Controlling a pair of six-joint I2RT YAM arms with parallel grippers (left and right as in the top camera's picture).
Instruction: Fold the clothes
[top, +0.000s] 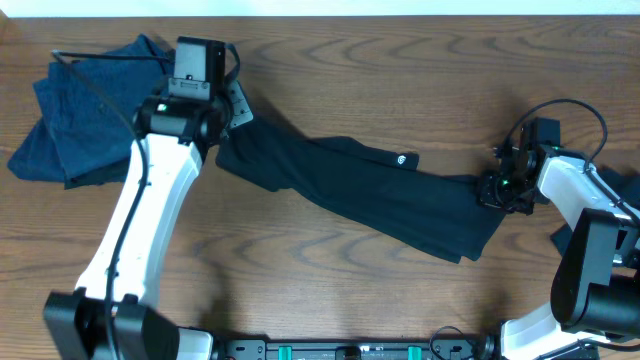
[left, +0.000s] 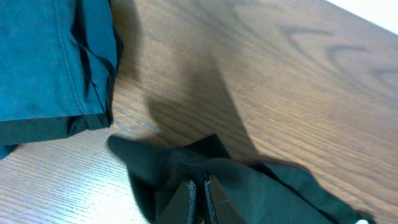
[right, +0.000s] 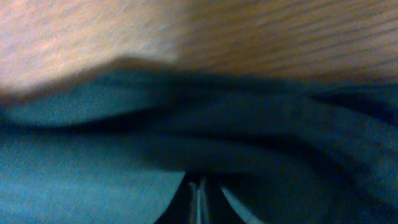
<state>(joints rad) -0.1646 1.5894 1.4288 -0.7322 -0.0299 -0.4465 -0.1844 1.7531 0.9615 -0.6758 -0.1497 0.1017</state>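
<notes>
Left gripper (left: 200, 186) and right gripper (right: 199, 190) — set well apart — are both clamped closed.

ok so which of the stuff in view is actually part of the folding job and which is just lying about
Part of the job:
- long black fabric garment with white round logo, pinched at its ends by left gripper and right gripper
- crumpled dark blue fabric garment, lying apart from it

Just there:
- brown wooden table, only the work surface

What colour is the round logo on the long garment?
The logo on the black garment is white; overhead view shows it best.
</notes>
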